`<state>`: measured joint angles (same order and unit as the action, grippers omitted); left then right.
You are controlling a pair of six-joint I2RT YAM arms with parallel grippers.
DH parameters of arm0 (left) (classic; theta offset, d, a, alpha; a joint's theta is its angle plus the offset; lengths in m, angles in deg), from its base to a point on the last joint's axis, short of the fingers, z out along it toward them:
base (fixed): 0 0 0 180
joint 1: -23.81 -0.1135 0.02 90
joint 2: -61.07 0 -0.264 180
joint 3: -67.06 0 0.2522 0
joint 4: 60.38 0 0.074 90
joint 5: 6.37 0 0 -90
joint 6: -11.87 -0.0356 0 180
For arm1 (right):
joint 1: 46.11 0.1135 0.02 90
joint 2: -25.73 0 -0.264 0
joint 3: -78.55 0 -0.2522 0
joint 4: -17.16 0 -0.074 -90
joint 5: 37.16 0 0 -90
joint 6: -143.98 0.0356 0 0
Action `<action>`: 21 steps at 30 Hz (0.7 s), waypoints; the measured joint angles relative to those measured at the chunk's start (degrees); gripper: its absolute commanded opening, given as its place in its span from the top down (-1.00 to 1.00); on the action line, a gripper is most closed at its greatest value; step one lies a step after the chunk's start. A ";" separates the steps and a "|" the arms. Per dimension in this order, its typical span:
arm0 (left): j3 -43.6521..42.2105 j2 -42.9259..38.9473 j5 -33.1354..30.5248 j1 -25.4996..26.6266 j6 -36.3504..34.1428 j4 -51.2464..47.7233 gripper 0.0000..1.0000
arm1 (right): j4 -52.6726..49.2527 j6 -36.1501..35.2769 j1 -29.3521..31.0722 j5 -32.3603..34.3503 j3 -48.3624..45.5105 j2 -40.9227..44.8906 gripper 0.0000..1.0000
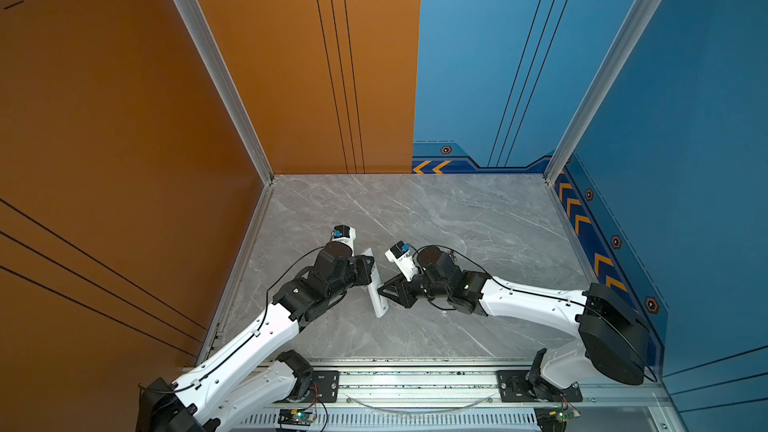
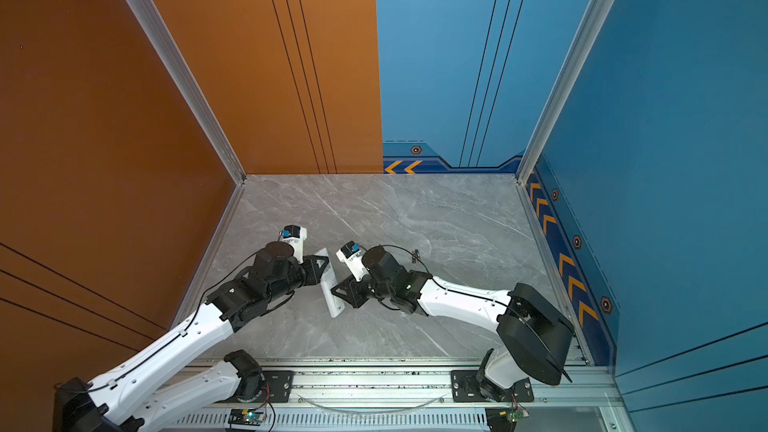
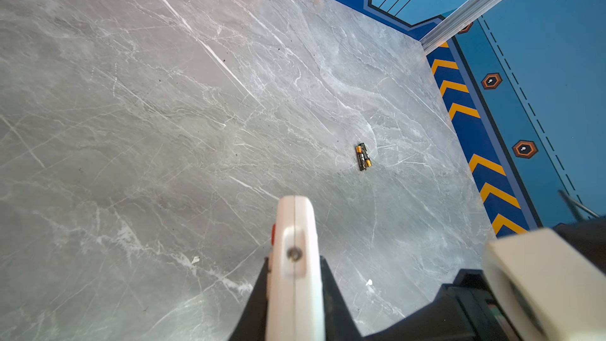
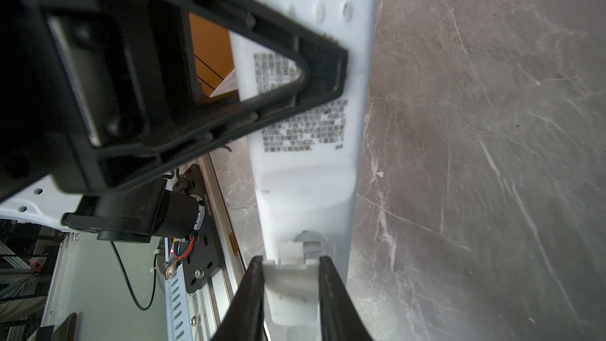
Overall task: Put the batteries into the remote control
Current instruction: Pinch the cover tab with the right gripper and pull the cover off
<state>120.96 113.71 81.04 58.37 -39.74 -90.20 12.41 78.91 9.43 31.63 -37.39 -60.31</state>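
Closest to the lens, aluminium rail (image 1: 415, 380) along the front edge. Reaching in from the left, left gripper (image 1: 370, 270) pressed tight on the remote control (image 1: 379, 305), held on its long edge over the grey marble tabletop (image 1: 457, 209), one black finger (image 4: 324, 70) flat across the printed label (image 4: 305, 126) on its white back. Meeting it from the right, right gripper (image 4: 291, 259) pinching the white battery cover (image 4: 290, 293) at the remote's end nearer the rail. Farther right, well apart from the remote, the batteries (image 2: 414, 256) lying side by side on the tabletop, touching, black with gold bands.
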 measured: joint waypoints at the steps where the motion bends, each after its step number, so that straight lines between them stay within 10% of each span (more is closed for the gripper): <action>1: 0.00 -0.02 0.00 -0.15 0.00 0.00 1.00 | 0.00 0.00 0.00 0.02 0.00 0.00 0.51; 21: -1.38 -4.74 0.02 -6.54 -2.60 -2.99 1.00 | -12.59 -8.33 -3.45 9.92 -1.95 0.42 0.48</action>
<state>119.58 108.97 81.07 51.84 -42.34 -93.19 -0.18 70.58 5.98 41.56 -39.33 -59.90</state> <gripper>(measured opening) 0.197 0.258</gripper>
